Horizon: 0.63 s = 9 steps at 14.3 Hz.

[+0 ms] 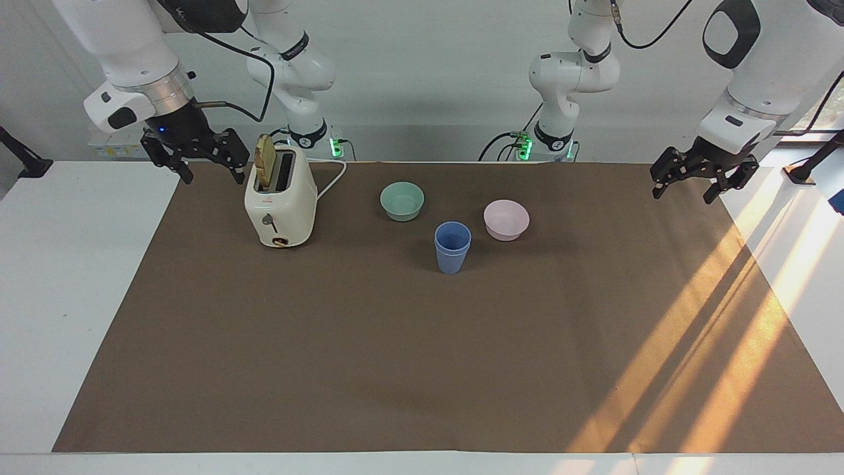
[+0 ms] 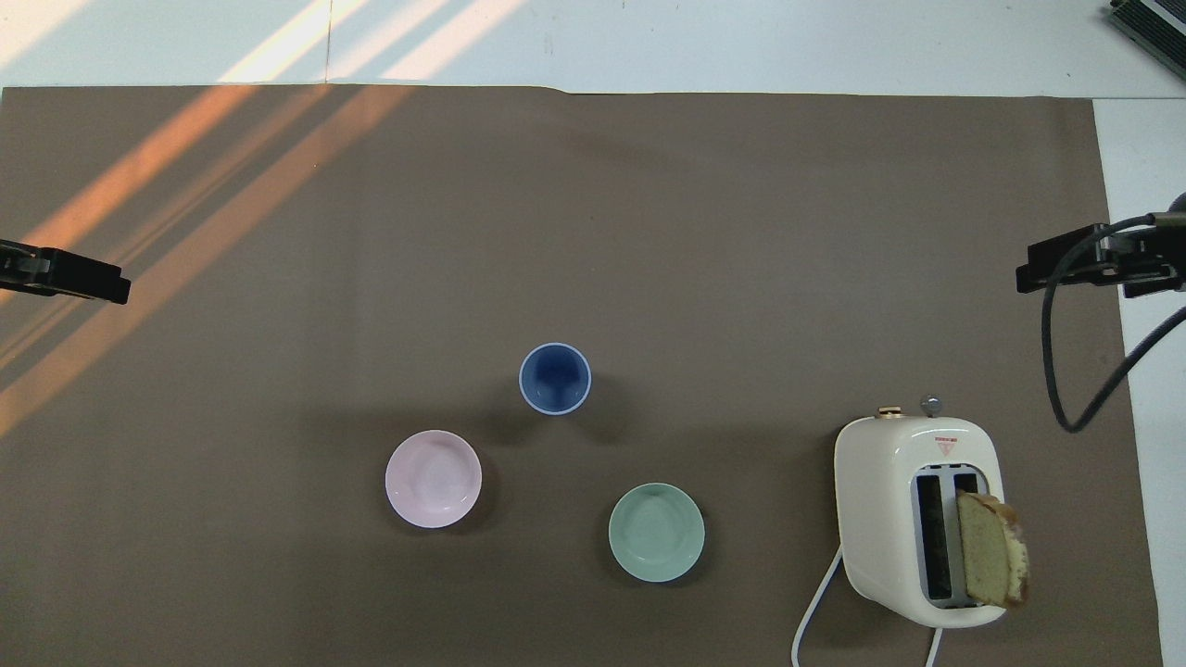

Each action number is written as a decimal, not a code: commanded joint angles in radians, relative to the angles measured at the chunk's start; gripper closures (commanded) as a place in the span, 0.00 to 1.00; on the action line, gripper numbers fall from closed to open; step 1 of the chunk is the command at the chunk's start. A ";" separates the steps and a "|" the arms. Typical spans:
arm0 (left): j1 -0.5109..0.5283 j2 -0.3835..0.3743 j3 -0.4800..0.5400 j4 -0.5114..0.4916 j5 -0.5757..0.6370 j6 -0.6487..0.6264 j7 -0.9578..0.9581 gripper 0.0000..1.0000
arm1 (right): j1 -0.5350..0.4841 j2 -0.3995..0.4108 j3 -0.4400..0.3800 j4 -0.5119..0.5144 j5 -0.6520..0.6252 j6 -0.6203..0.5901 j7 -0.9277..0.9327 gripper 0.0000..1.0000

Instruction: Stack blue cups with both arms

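Note:
The two blue cups (image 1: 452, 247) stand nested as one upright stack on the brown mat, a little farther from the robots than the two bowls; the stack also shows in the overhead view (image 2: 554, 378). My right gripper (image 1: 212, 177) is open and empty, up in the air beside the toaster, over the mat's edge at the right arm's end; it also shows in the overhead view (image 2: 1066, 269). My left gripper (image 1: 684, 195) is open and empty, over the mat's edge at the left arm's end, and shows in the overhead view too (image 2: 83, 283). Both are well away from the cups.
A cream toaster (image 1: 280, 204) with a bread slice (image 1: 266, 161) sticking up from one slot stands toward the right arm's end. A mint-green bowl (image 1: 402, 200) and a pale pink bowl (image 1: 506, 219) sit nearer to the robots than the cups.

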State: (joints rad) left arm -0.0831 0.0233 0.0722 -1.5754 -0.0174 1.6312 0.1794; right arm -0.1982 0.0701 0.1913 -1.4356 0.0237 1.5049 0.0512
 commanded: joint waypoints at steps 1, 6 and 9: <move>-0.003 -0.009 0.000 0.000 0.014 -0.021 0.003 0.00 | -0.006 -0.012 0.002 -0.017 0.013 0.017 -0.008 0.00; -0.001 -0.011 0.000 -0.002 0.013 -0.025 0.005 0.00 | -0.006 -0.010 0.002 -0.014 0.013 0.011 -0.010 0.00; 0.002 -0.009 0.000 -0.002 0.011 -0.024 0.008 0.00 | -0.006 -0.019 0.000 -0.009 0.016 -0.009 -0.011 0.00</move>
State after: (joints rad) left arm -0.0831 0.0233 0.0723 -1.5754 -0.0174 1.6240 0.1794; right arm -0.1983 0.0674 0.1907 -1.4355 0.0238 1.5023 0.0512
